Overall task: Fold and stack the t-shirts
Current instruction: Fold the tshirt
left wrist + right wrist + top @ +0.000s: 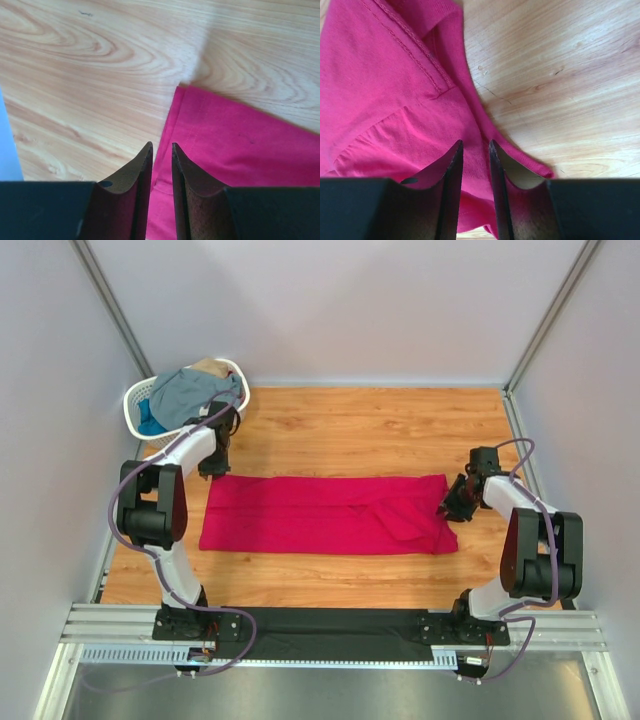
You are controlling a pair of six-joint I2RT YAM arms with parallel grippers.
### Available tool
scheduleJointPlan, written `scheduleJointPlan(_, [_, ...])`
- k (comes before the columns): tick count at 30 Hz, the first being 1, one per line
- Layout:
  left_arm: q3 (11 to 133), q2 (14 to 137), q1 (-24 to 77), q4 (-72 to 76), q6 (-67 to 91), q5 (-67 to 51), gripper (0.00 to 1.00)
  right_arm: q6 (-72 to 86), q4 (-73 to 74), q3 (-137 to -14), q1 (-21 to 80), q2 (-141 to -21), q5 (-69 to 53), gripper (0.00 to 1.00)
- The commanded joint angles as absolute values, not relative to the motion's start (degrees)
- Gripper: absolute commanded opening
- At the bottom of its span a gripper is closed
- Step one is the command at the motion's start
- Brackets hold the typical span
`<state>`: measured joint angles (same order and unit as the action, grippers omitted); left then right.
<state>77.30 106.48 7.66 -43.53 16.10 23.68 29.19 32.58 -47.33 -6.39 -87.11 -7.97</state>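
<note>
light: bright, even, diffuse, from above | shadows: soft grey shade on the table (250,65) ahead-right of the left jaws; thin dark line under the shirt (380,100) hem just right of the right jaws | focus: jaws blurred, wood grain ahead sharp | top view: slightly soft, walls (350,300) splay outward at edges

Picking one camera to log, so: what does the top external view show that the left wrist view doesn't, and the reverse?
Top external only: the whole pink t-shirt folded into a long strip, the white basket holding other shirts, and the right arm. Left wrist only: the narrow gap between the left fingers, and the stitching along the shirt's edge. Both: pink cloth lying on the wooden table.
</note>
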Motion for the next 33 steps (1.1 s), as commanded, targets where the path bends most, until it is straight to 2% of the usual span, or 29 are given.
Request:
scheduleJointPlan(1, [78.58, 104.78, 7.91, -42.30, 17.05, 21.73, 0.29, 30.32, 31.55, -46.93, -5.28, -86.04, -6.85, 0.30])
scheduleJointPlan(5, [75.68, 102.22, 8.87, -37.19, 14.95, 11.54, 0.28, 30.85, 31.03, -46.85, -4.57, -86.83, -6.25, 0.29])
scheduleJointPlan(10, [75.23, 105.90, 9.23, -36.65, 15.91, 13.18, 0.28, 31.81, 31.46, -46.93, -4.22, -87.45, -3.70, 0.25])
scheduleJointPlan(13, [76.72, 109.77, 9.23, -38.31, 16.43, 15.11, 0.28, 31.82, 31.11, -46.41, -4.22, -87.19, -1.76, 0.10])
scheduleJointPlan(14, [77.60, 110.65, 9.14, -38.67, 16.70, 16.07, 0.27, 31.82, 31.03, -46.32, -4.22, -87.10, -0.97, 0.00])
scheduleJointPlan(20, [79.80, 114.52, 8.35, -41.13, 18.28, 20.21, 0.27, 31.99, 34.26, -46.49, -4.22, -85.87, 4.73, 0.00])
scheduleJointPlan(33, [80.42, 115.66, 7.82, -42.45, 19.69, 21.27, 0.27, 33.05, 37.62, -44.91, -4.22, -80.60, 7.91, 0.00])
